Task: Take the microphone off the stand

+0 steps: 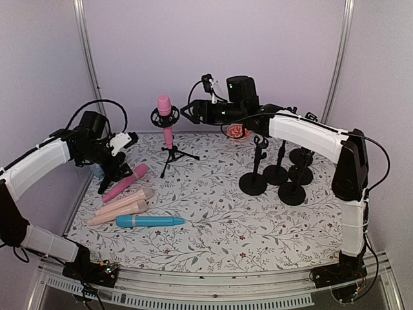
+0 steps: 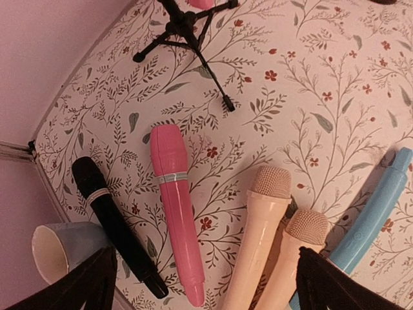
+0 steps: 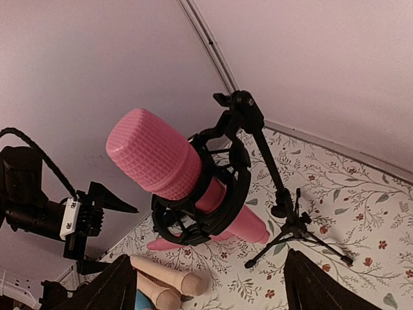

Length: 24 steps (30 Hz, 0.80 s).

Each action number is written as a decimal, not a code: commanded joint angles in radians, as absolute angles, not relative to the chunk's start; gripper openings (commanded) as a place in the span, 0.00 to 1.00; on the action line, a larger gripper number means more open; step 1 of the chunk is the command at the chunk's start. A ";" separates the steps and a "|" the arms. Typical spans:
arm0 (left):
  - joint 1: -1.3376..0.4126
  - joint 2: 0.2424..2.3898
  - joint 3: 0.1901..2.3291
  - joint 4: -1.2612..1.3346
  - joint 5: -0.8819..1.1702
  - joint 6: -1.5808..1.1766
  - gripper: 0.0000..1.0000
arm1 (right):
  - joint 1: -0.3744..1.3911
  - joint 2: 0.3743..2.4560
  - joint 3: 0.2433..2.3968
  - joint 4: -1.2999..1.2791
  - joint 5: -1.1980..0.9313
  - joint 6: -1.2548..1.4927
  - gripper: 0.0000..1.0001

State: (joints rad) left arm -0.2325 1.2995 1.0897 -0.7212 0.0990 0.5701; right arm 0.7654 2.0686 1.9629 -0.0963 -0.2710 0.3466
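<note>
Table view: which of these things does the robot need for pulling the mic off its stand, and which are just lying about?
In the job:
pink microphone in the mount
tripod stand
right gripper, open beside it

Lying about:
loose pink microphone
black microphone
peach microphones
blue microphone
cup
round-base stands

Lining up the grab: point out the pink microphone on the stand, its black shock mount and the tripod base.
pink microphone [image 3: 155, 155]: right wrist view, grille head.
black shock mount [image 3: 242, 181]: right wrist view, ring's right side.
tripod base [image 3: 292, 227]: right wrist view, leg hub.
</note>
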 commanded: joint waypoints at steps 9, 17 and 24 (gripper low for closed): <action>-0.222 1.245 1.107 -0.733 0.133 0.573 0.97 | 0.752 2.278 2.070 0.143 -0.519 0.704 0.71; -0.221 1.230 1.090 -0.732 0.122 0.580 0.97 | 0.749 2.393 2.131 0.242 -0.561 0.830 0.57; -0.222 1.224 1.080 -0.726 0.110 0.586 0.97 | 0.749 2.408 2.138 0.317 -0.561 0.900 0.33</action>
